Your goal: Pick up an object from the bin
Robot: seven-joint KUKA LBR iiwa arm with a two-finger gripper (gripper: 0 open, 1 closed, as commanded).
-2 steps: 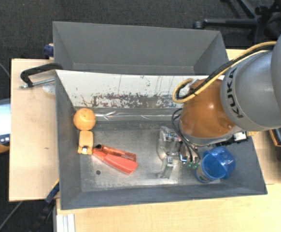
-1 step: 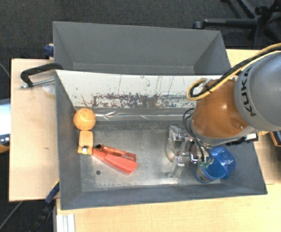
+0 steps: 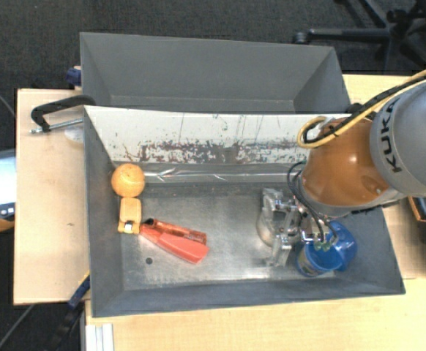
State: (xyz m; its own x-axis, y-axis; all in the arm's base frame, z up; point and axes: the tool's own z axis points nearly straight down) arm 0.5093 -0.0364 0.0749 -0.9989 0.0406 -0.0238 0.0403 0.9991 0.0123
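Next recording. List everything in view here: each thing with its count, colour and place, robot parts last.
ball: one, orange, back of the floor at the view's left
block: one, pale yellow, just in front of the ball
tool: one, red, lying slantwise left of centre, one end by the block
blue thing: one, blue, roundish, front corner at the view's right, partly under the arm; kind hard to tell
bin: one, grey metal, holding all of the above
arm: one, grey with an orange cover, reaching in from the view's right
pincer: one, silvery, low over the floor right of centre, just beside the blue thing
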